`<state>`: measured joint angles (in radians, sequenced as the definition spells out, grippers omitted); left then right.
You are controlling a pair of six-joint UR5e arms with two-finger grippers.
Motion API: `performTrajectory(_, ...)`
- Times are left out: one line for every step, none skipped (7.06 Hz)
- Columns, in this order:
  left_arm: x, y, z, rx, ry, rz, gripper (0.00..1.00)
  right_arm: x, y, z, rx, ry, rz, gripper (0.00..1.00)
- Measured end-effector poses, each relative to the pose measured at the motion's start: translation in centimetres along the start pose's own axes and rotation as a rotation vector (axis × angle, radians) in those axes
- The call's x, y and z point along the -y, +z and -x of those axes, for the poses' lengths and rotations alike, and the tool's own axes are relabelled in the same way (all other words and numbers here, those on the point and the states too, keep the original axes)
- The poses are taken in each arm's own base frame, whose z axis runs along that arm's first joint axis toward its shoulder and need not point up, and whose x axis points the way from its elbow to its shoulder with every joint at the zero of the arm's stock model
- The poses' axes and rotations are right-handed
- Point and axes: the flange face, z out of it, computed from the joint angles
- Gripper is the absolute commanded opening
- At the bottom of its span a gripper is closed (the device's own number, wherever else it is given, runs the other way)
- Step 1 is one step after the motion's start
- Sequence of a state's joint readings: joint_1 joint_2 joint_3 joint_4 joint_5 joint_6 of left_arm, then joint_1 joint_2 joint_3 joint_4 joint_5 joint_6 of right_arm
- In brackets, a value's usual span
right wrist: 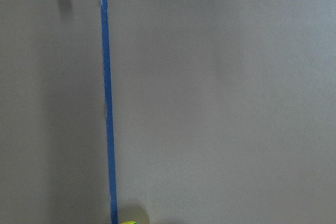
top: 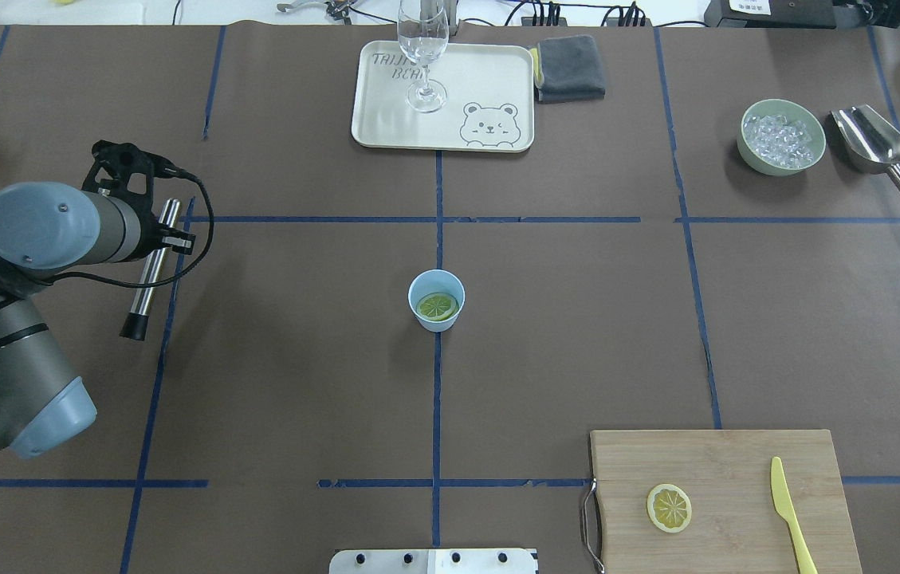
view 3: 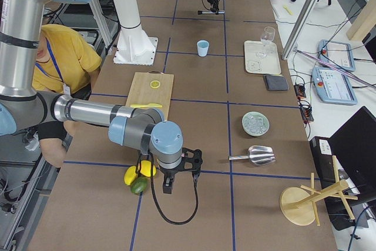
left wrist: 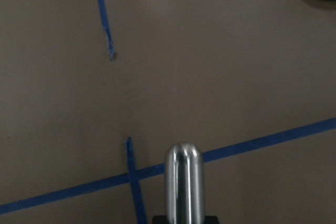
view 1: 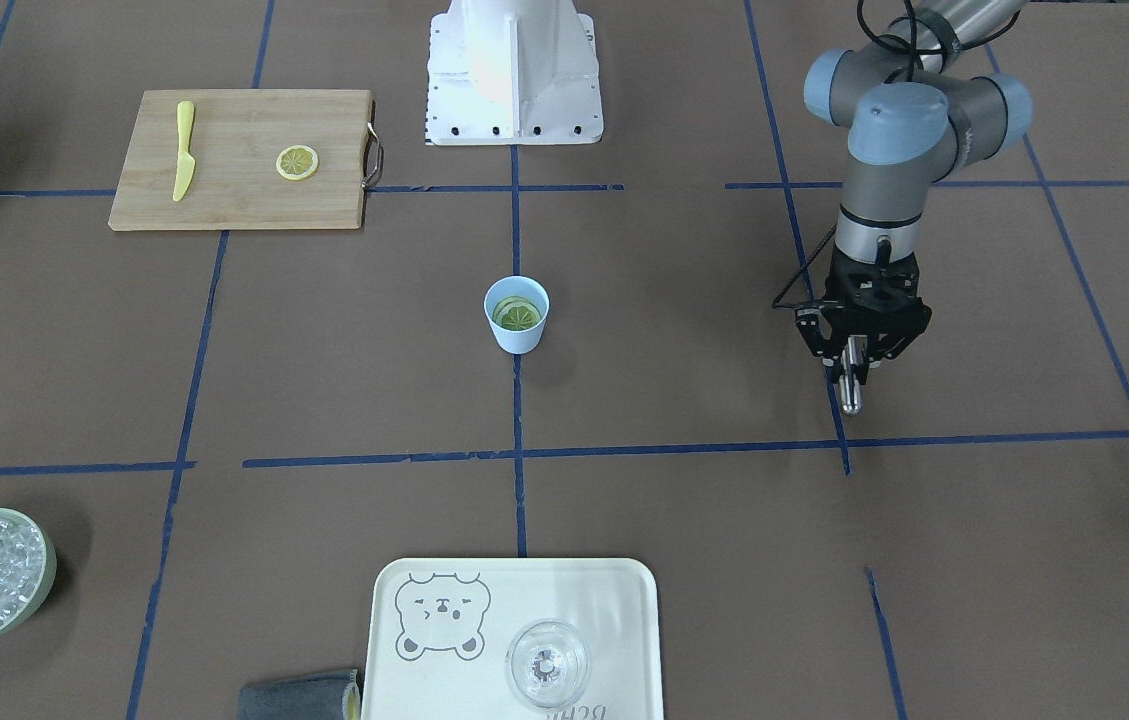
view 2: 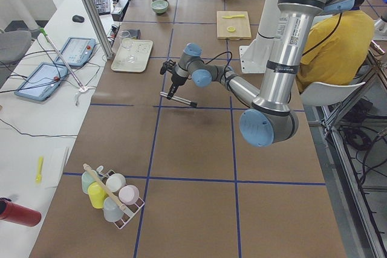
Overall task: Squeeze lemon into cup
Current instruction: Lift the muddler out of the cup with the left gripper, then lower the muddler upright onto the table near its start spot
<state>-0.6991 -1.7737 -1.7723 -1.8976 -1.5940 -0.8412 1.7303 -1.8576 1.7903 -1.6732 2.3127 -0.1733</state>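
Left jaws clamp the steel rod (top: 149,271) near the table's (top: 298,359) left edge; right jaws are open and empty. I would press the lemon (top: 437,305) in the cup (top: 423,283) squarely, gently.

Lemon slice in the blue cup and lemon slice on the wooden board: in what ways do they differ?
The slice in the cup sits down inside the cup's wall; the slice on the board lies flat in the open on the cutting board, apart from the knife. The first looks greener, the second yellower. Both are thin, round and segmented.
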Motion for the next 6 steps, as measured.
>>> performTrajectory(-1.2, 1.0, 1.8, 0.031, 0.002, 0.024, 0.0, 0.0, 0.1, -0.1, 0.001, 0.001, 0.002, 1.0)
performTrajectory(-1.9, 1.6, 3.3, 0.057, 0.022, 0.041, 0.0, 0.0, 0.2, -0.1, 0.001, 0.001, 0.002, 1.0)
performTrajectory(-1.7, 1.7, 4.9, 0.08, 0.04, 0.057, 0.0, 0.0, 0.2, -0.1, 0.002, 0.0, 0.002, 1.0)
performTrajectory(-0.9, 1.4, 6.4, 0.07, 0.032, 0.094, 0.0, 0.0, 0.2, -0.1, 0.002, -0.001, 0.002, 1.0)
performTrajectory(-0.4, 1.0, 7.4, 0.018, 0.016, 0.145, 0.0, 0.0, 0.2, -0.1, 0.002, -0.001, 0.002, 1.0)
performTrajectory(-0.1, 0.6, 7.6, -0.025, 0.006, 0.177, 0.0, 0.0, 0.2, -0.1, 0.002, -0.002, 0.002, 1.0)
